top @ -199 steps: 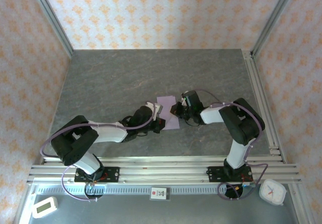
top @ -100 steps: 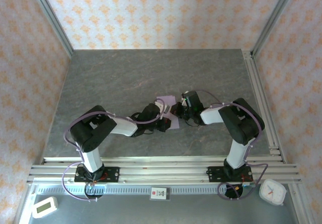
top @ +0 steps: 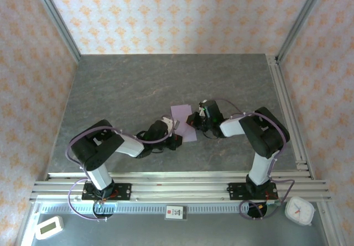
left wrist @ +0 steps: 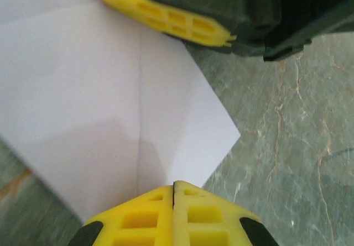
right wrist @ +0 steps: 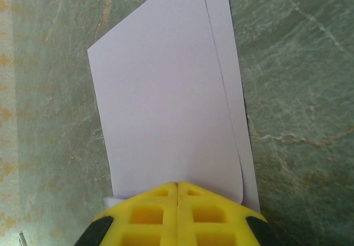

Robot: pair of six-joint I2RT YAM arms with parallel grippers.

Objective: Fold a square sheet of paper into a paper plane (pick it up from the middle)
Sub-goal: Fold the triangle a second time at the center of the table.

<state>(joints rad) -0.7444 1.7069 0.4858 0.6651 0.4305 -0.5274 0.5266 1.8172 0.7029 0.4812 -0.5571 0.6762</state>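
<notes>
The square sheet of paper (top: 182, 115) lies on the grey table, pale lilac and folded over, between the two grippers. In the left wrist view the paper (left wrist: 105, 85) shows a straight centre crease and a corner toward the right. My left gripper (left wrist: 174, 186) is shut, its tips at the paper's near edge, with nothing between the fingers. In the right wrist view the paper (right wrist: 166, 102) has its upper layer lying over a lower one. My right gripper (right wrist: 178, 184) is shut, its tips resting on the sheet. The right gripper's yellow finger (left wrist: 166, 15) sits at the paper's right-hand edge.
Grey stone-patterned table (top: 138, 85) with walls on three sides. An aluminium rail (top: 177, 182) runs along the near edge and another rail (top: 287, 108) along the right. A white timer (top: 48, 228) and a small clock (top: 299, 210) lie in front of the rails.
The left gripper reached in over the paper half a second ago and has since drawn back toward the lower left, uncovering more of the sheet. The right arm has stayed still.
</notes>
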